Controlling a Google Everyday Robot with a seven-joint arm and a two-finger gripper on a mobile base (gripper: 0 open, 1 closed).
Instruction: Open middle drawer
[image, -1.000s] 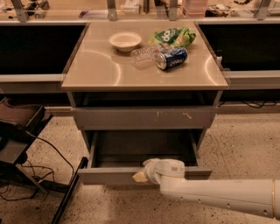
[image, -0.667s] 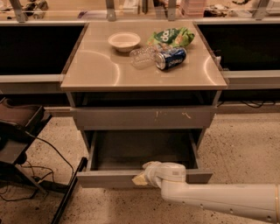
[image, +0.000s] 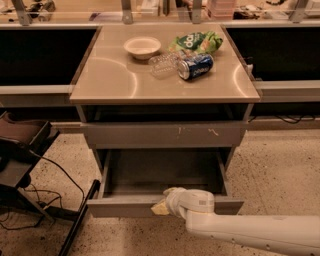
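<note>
Gripper (image: 161, 206): lower centre of the frame, on the end of a white arm (image: 250, 232) that enters from the lower right; it sits against the front panel of the middle drawer (image: 120, 206), at about the panel's midpoint. Whether it is spread or pressed together cannot be told. Middle drawer: pulled out from the cabinet, its grey box interior open to view, its plain front toward the bottom edge of the frame. Compared with a second ago, gripper and drawer front both sit slightly lower in the frame, the drawer drawn out a little further. Directly above: taller grey front (image: 165, 135) with pale scratch marks, closed and unchanged. Above that, beige countertop (image: 110, 75), contents unmoved: pale bowl (image: 142, 47) at upper centre; green snack bag (image: 197, 41) to its right; blue can (image: 196, 66) lying on its side below the bag; clear plastic bottle (image: 162, 65) just left of the can. Left edge: black stand (image: 20, 160) with cables on speckled floor (image: 280, 170).
</note>
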